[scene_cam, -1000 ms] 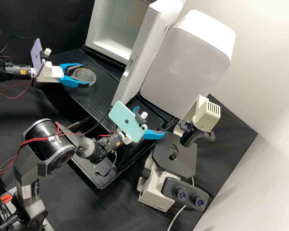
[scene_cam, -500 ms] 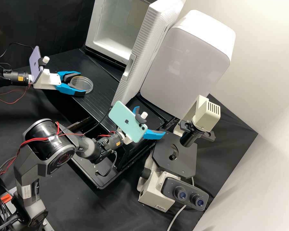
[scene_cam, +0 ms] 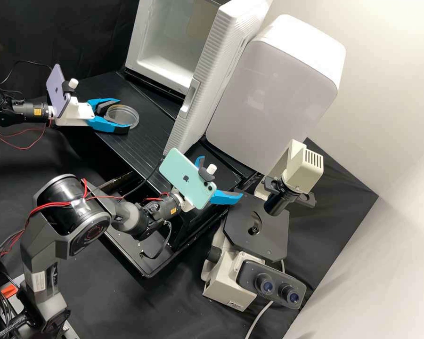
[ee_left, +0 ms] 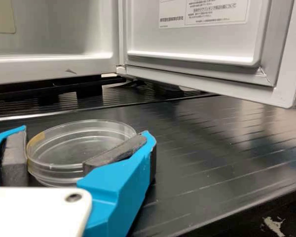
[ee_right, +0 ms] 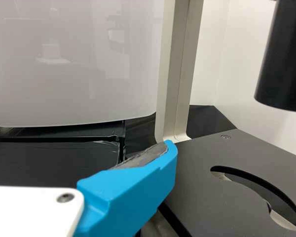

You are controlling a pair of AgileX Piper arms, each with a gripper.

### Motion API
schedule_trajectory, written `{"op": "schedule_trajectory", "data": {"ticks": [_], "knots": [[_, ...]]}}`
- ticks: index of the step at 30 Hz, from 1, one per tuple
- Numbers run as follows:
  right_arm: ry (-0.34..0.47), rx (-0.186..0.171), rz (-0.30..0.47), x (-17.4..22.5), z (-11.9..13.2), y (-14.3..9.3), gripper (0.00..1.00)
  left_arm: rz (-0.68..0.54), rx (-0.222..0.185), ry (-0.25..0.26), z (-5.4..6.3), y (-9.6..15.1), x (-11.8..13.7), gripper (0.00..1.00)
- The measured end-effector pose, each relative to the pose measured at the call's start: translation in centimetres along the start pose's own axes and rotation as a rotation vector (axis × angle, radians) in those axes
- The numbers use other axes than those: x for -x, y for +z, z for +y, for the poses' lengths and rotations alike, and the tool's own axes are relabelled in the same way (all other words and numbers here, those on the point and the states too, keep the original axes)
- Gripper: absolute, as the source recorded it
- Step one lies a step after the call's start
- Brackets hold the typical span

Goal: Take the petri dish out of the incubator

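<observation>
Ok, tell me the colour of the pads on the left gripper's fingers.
Dark grey pads, clearest in the left wrist view.

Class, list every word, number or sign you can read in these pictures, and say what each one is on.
Label inside the incubator door: lines of print, too small to read.
Sticker on the microscope: blurred, unreadable.
Tag on the right arm's base: unreadable.
Nothing can be quoted.

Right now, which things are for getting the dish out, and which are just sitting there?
For the job: petri dish, incubator, left jaws around the dish.
Just sitting there: microscope, right arm beside it.
</observation>
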Motion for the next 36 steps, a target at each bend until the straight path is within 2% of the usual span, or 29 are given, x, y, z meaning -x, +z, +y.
{"op": "schedule_trajectory", "data": {"ticks": [6,14,16,21,24,30,36], "knots": [[0.0,0.0,0.0,0.0,0.0,0.0,1.0,0.007,-0.021,0.006,0.0,-0.1,0.0,1.0],[0.0,0.0,0.0,0.0,0.0,0.0,1.0,0.048,-0.102,0.037,0.2,0.3,-0.1,1.0],[0.0,0.0,0.0,0.0,0.0,0.0,1.0,0.057,-0.133,0.052,0.3,0.5,-0.1,1.0],[0.0,0.0,0.0,0.0,0.0,0.0,1.0,0.079,-0.159,0.135,0.7,1.1,0.9,1.0],[0.0,0.0,0.0,0.0,0.0,0.0,1.0,0.055,-0.163,0.175,1.0,1.4,1.5,1.0],[0.0,0.0,0.0,0.0,0.0,0.0,1.0,0.025,-0.121,0.167,0.8,1.5,2.4,1.0],[0.0,0.0,0.0,0.0,0.0,0.0,1.0,0.022,-0.11,0.178,1.1,1.7,3.1,1.0]]}}
